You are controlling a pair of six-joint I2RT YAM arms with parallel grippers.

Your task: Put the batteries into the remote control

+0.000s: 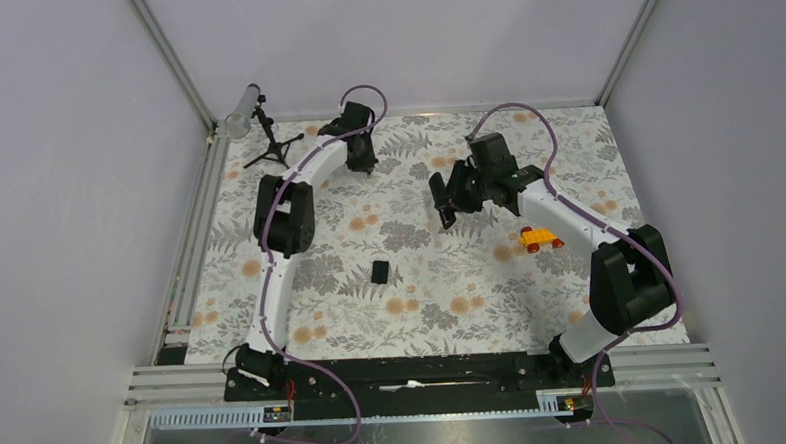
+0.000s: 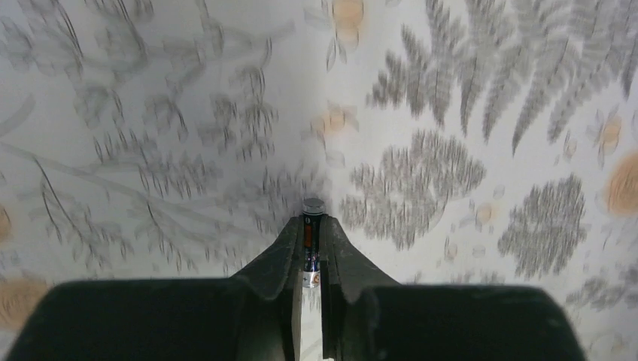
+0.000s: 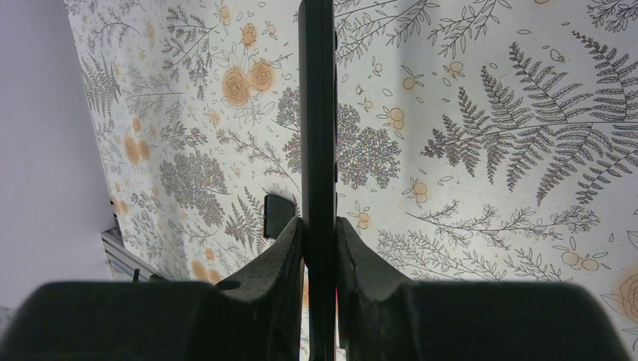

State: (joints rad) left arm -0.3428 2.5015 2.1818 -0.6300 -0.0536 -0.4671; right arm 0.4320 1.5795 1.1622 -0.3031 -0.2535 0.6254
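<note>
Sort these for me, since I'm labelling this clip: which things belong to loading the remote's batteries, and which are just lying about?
Part of the job:
battery, held in the left gripper
remote control, held in the right gripper
small black cover, lying loose

Just lying about:
yellow toy car
black mini tripod

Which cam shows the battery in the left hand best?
Left wrist: the battery sits pinched in the left hand, metal end poking out. Top external shows only that hand; the battery is too small to see. Right wrist misses it, showing the remote.
</note>
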